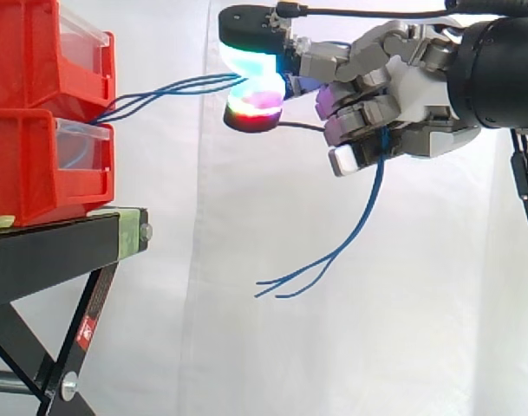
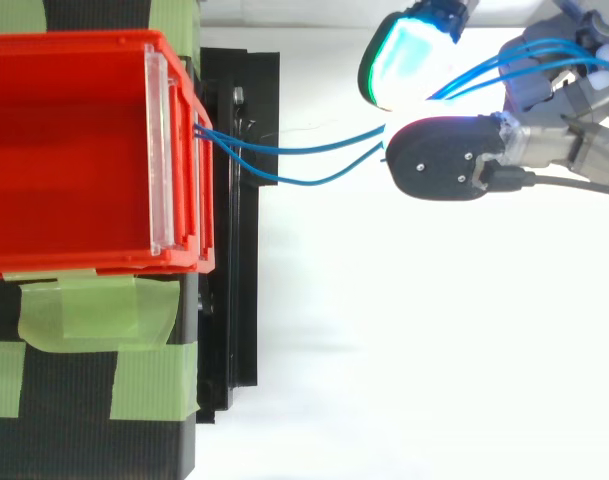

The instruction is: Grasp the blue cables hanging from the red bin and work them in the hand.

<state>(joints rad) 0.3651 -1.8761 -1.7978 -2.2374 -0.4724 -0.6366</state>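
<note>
Thin blue cables (image 1: 172, 89) run from the front of the lower red bin across the gap to my hand (image 1: 394, 78). Two glowing fingertip pads (image 1: 255, 87) pinch the cables between them, one above and one below. Behind the pinch the cables pass through the curled fingers and their loose ends (image 1: 324, 260) hang down below the palm. In the top view the blue cables (image 2: 304, 165) leave the red bin's (image 2: 74, 150) front lip and meet the hand (image 2: 454, 160) between a cyan-glowing pad and a dark pad.
A second red bin (image 1: 38, 165) sits above the first on a black stand (image 1: 64, 243) patched with green tape (image 2: 84, 310). A white curtain hangs behind. Open space lies below and left of the hand.
</note>
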